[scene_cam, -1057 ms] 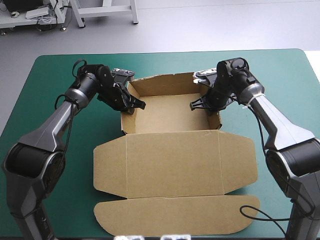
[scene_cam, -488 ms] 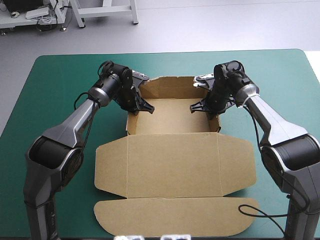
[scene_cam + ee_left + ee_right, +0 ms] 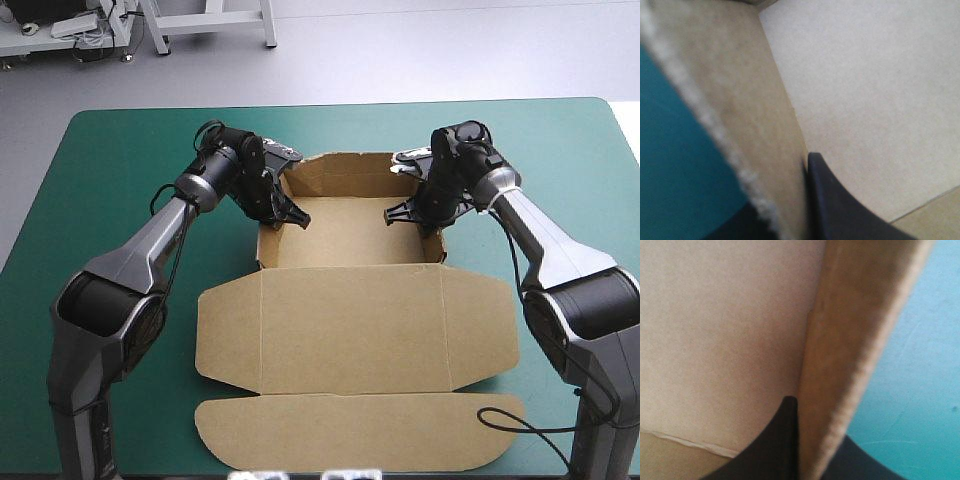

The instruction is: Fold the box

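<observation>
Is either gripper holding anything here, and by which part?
Both hold the brown cardboard box: the left gripper pinches its raised left side wall, the right gripper its raised right side wall.

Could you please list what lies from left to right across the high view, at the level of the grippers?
teal-green cover → left gripper → box, its open tray → right gripper → teal-green cover again

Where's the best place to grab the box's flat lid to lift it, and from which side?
Probably the rounded front flap of the lid, approached from the table's near edge. It is the free end, lying flat on the teal-green cover; the lid's far edge is hinged to the tray, so one finger must slide underneath.
</observation>
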Robot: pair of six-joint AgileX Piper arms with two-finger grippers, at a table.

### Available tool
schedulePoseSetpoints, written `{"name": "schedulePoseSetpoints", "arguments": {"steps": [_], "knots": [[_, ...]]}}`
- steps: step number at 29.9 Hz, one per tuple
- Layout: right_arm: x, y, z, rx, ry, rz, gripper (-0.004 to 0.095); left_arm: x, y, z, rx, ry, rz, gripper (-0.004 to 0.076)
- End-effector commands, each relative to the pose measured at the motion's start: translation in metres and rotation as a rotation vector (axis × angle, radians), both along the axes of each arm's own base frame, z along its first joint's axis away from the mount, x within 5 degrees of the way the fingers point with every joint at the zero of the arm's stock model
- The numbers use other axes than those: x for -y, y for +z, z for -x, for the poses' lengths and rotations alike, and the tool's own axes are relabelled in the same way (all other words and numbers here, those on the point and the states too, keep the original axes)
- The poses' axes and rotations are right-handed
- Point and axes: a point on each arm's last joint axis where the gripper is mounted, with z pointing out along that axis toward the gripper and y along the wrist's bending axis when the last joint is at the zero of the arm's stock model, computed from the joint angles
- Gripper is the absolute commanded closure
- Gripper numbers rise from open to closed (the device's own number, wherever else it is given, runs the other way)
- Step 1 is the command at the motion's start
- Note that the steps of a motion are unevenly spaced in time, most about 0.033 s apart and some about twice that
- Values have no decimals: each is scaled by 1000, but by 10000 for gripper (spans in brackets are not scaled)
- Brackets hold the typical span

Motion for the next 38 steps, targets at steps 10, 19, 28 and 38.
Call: {"name": "schedulePoseSetpoints", "arguments": {"steps": [10,19,28,38], "knots": [[-18,36,14,49,62,-168,222,28,34,28,-88,-47,214,733],[-18,38,13,60,70,-163,161,21,45,26,-14,-61,156,561],[-4,68,19,167,76,-106,161,13,72,28,73,-2,141,175],[36,104,27,229,-27,-234,163,2,89,34,151,2,89,175]]}}
